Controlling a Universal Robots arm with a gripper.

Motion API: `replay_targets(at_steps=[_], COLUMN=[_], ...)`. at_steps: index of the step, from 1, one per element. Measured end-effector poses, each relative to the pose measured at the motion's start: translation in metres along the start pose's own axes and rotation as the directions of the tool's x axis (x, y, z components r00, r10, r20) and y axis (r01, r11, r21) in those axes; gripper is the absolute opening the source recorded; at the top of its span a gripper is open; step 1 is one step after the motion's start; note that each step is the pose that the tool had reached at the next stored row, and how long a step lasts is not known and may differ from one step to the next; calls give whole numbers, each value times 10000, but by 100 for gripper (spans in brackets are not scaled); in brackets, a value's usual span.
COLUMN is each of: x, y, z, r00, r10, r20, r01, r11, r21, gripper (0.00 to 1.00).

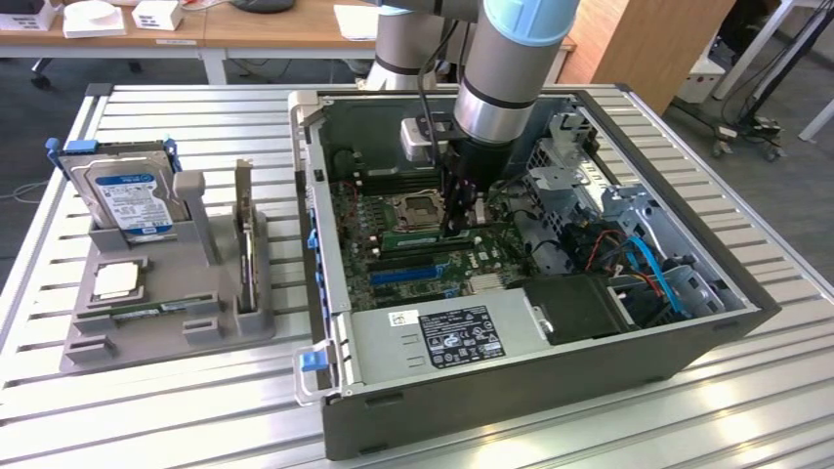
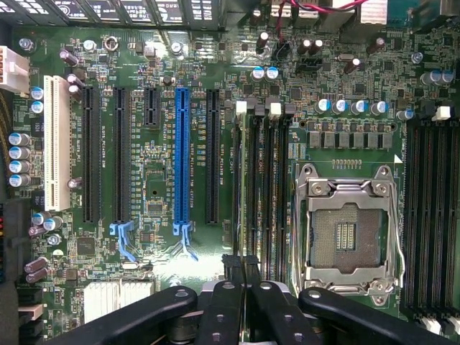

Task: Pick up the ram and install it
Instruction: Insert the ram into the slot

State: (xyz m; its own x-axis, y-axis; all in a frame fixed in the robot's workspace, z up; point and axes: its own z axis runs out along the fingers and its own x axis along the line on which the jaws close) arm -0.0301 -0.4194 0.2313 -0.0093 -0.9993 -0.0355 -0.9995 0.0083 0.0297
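Exterior view, left to right. On the slatted metal desk (image 1: 769,410), well apart from the case (image 1: 521,391) on the exterior view's left, stands a grey moulded holder (image 1: 78,342). It carries a silver blue-labelled drive (image 1: 131,200) propped upright and a dark card (image 1: 244,234) set on edge. A thin green strip lies in the holder's front groove, too small to identify. Inside the open case, the ram (image 1: 414,237) is a thin, rigid green board with a pale patch. It stands on edge at the memory slot nearest the blue slot (image 1: 397,275), on the near side of the square metal-framed socket (image 1: 417,207). Its long axis runs parallel to the slots, and its free end projects from the end effector (image 1: 456,223) toward the exterior view's left. The ram therefore lies directly beneath the end effector, which hangs vertically from the arm. Nearer the case's front wall sits a silver labelled power supply (image 1: 443,337), and blue and red cables lie toward the case's right side. Wrist view. The black, smooth fingers (image 2: 223,309) are drawn close together, with the end effector (image 2: 241,269) centred over the outermost of four black slots (image 2: 272,187). It is judged to be clenched on the ram's upper edge. Whether the board is fully seated cannot be told.
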Motion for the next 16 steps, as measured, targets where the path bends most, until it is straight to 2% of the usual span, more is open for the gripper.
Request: replay_targets(at_steps=[16], x=[0], y=[0], z=[7], r00=[10000], r10=[-56], r20=[0], r01=[56], r11=[10000], r21=[-2], gripper=[11])
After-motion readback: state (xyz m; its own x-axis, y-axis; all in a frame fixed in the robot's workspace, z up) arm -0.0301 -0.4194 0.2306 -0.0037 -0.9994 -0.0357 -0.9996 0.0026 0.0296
